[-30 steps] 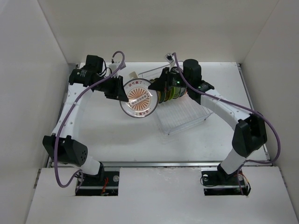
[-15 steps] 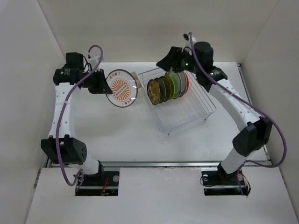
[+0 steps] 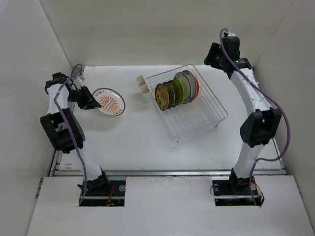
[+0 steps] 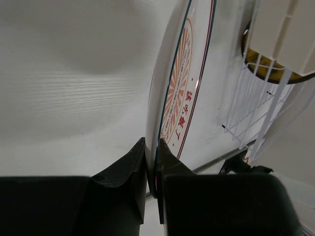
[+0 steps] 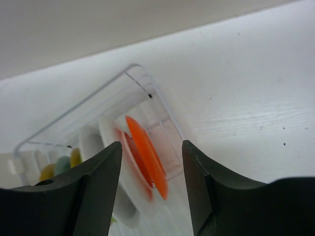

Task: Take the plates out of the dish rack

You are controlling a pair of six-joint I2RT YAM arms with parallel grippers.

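Top external: cutlery cup (image 3: 143, 86) between held plate (image 3: 110, 102) and dish rack (image 3: 199, 123).

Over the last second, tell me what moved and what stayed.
The left fingers, still clamped on the orange-patterned plate, carried it left, away from the dish rack. The right fingers, open, pulled back from the rack to the far right. Rack and remaining plates stayed put.
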